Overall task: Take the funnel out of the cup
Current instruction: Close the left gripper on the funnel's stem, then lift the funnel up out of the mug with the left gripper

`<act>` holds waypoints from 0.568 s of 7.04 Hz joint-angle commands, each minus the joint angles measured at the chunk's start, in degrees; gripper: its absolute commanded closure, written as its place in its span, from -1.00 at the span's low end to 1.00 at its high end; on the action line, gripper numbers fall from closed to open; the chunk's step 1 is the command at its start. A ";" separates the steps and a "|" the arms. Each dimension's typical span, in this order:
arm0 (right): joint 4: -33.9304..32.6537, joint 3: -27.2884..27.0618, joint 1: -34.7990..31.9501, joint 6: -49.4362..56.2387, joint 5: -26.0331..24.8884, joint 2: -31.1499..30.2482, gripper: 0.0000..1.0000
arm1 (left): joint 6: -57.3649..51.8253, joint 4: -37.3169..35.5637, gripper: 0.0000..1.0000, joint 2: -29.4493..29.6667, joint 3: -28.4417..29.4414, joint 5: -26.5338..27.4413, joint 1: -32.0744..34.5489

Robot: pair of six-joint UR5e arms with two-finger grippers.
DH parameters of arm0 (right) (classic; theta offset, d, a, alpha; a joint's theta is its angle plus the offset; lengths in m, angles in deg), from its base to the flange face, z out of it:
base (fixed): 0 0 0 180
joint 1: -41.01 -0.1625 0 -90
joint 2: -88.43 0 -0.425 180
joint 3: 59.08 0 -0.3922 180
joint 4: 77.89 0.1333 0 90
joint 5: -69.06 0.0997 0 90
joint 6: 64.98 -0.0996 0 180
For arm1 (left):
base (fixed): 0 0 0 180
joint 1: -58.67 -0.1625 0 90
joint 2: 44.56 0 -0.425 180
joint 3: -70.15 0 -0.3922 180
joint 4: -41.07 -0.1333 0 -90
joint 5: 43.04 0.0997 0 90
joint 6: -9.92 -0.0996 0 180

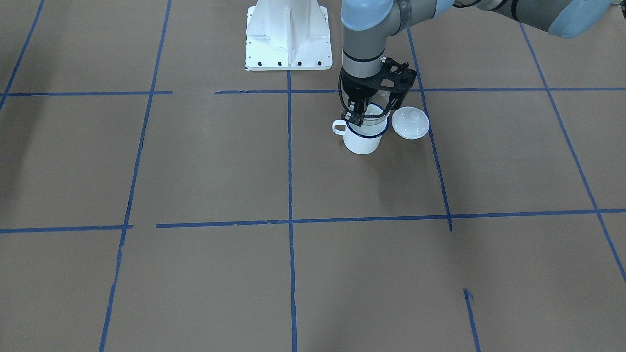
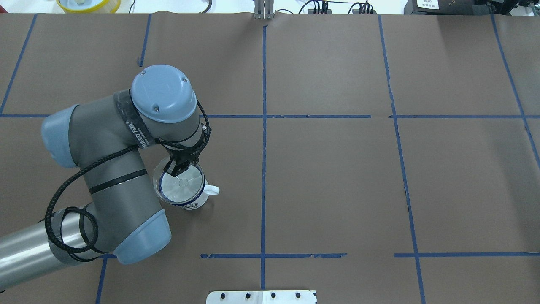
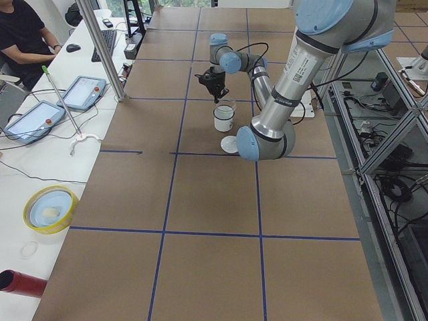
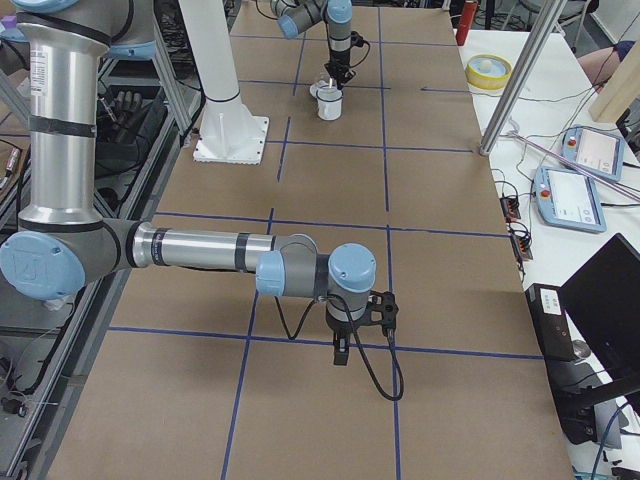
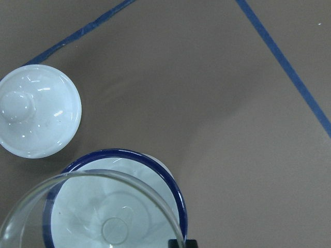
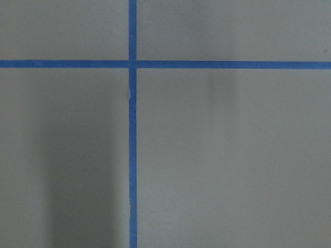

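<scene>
The white cup [image 1: 362,142] with a dark blue rim stands upright on the brown table, with its handle [image 2: 212,190] pointing toward the table's middle. The clear funnel [image 2: 183,183] sits in its mouth, and its wide bowl rises above the rim [image 5: 178,201]. My left gripper [image 1: 356,116] comes straight down and is shut on the funnel's rim at the far side of the cup, also seen in the overhead view [image 2: 176,168]. My right gripper [image 4: 340,358] hangs low over bare table far from the cup. It is open.
A white domed lid with a knob [image 1: 410,123] lies on the table right beside the cup, also seen in the left wrist view [image 5: 37,118]. The robot's white base [image 1: 287,36] stands close behind. Blue tape lines cross the table.
</scene>
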 commanded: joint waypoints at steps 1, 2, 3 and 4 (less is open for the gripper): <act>0.00 0.00 0.00 0.00 0.00 0.00 -1.00 | -0.24 -5.11 1.00 4.20 -2.57 6.17 4.52; 0.00 0.00 0.00 0.00 0.00 0.00 -1.00 | -0.33 -0.75 1.00 3.95 -2.48 10.98 5.59; 0.00 0.00 0.00 0.00 0.00 0.00 -1.00 | 0.97 9.56 1.00 1.51 -1.53 14.25 6.12; 0.00 0.00 0.00 0.00 0.00 0.00 -1.00 | 2.21 20.97 1.00 -1.30 -0.82 15.76 7.43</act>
